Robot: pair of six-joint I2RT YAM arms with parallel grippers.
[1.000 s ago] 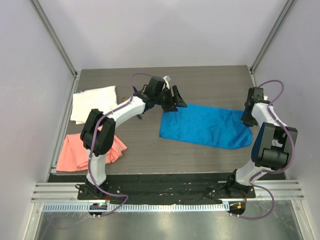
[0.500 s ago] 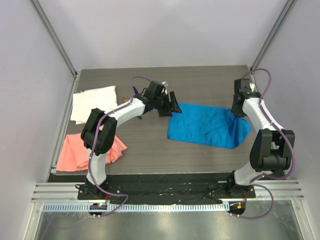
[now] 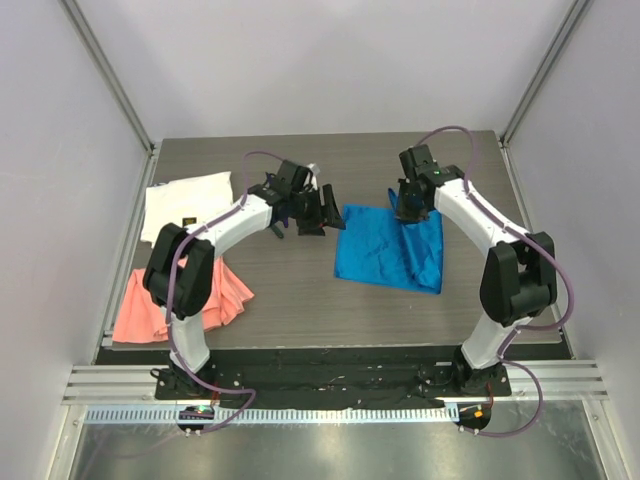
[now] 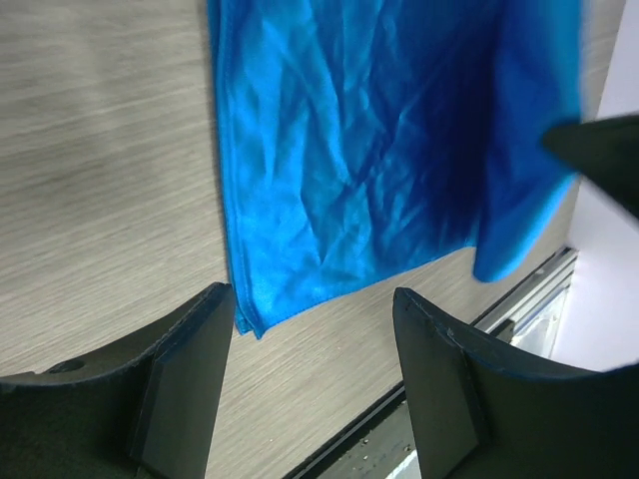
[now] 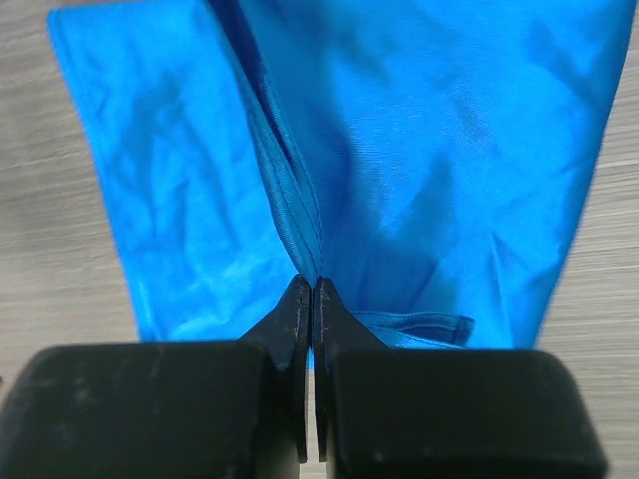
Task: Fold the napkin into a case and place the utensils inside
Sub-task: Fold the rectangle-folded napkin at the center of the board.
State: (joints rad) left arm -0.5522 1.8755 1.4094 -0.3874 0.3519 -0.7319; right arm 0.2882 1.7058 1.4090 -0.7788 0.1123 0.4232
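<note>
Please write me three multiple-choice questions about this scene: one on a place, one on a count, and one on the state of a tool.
1. Where does the white soft cloth lie, compared with the salmon-pink cloth?
A) farther from the arm bases
B) nearer to the arm bases
C) under it

2. How many cloths lie on the dark wood-grain table?
A) two
B) three
C) four

3. In what state is the right tool?
A) open over bare table
B) shut on the bright blue soft cloth napkin
C) shut on nothing

Answers:
1 A: it sits higher in the top view.
2 B: white, pink and blue.
3 B: the right wrist view shows a blue fold pinched between its closed fingers.
</note>
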